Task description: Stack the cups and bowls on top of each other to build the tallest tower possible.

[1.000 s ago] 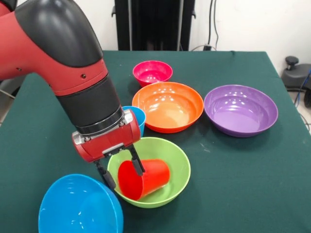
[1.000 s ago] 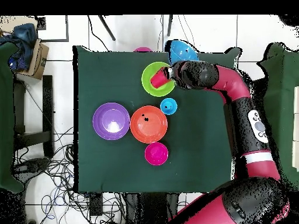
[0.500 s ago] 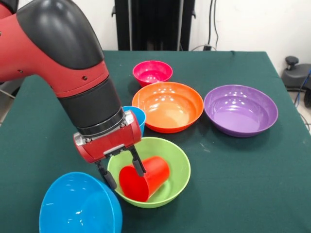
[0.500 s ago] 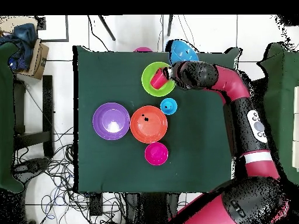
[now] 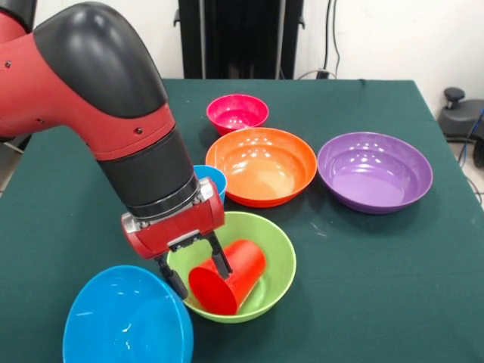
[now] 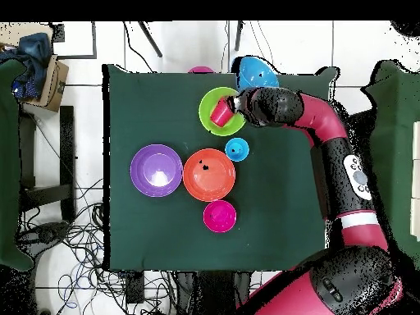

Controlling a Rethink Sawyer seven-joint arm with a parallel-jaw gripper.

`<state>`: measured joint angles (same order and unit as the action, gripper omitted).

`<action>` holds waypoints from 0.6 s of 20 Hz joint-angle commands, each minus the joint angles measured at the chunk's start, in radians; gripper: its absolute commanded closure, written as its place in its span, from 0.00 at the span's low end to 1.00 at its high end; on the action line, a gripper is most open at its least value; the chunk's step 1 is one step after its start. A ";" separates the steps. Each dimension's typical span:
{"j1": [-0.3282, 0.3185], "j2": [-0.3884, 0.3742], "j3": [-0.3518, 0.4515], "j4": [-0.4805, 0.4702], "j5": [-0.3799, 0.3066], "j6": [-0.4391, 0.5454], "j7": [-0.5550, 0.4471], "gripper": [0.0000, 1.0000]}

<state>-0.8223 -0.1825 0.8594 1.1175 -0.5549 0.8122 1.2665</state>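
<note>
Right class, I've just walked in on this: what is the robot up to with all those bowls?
The robot's hand is open at the rim of a red cup, tilted on its side inside the lime green bowl. A blue bowl sits beside it. The orange bowl, purple bowl and pink bowl sit apart, unstacked. No tower exists yet.

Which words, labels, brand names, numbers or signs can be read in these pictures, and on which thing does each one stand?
None can be read.
The bowls, such as the lime green bowl, and the red cup by the claw carry no print.
The round marks on the arm in the overhead view look like buttons and are too small to read.
The cardboard box beside the table shows no legible text.
</note>
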 commanded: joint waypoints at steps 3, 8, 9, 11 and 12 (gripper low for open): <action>0.044 0.100 -0.048 -0.068 -0.083 0.003 -0.256 0.00; 0.060 0.136 -0.056 -0.106 -0.109 -0.028 -0.261 0.00; 0.061 0.140 -0.057 -0.111 -0.112 -0.032 -0.262 0.00; 0.062 0.145 -0.056 -0.117 -0.112 -0.036 -0.265 0.00; 0.064 0.144 -0.058 -0.118 -0.111 -0.035 -0.262 0.00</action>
<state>-0.8062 -0.1304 0.8655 1.0447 -0.5588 0.7916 1.2665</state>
